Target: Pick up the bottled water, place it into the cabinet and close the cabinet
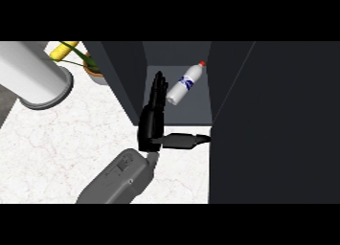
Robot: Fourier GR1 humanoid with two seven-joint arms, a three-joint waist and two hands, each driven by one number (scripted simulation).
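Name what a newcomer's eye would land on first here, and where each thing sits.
First, the black hand at the centre, fingers straight, reaching into the open dark cabinet. Just to the right of its fingers, a bottled water lies tilted on the cabinet floor. At upper left, a large grey cylinder stands on the marble counter.

Grey cylinder (31,72) and potted plant (84,60) cut off at the upper edge; bottle label (187,84) illegible.
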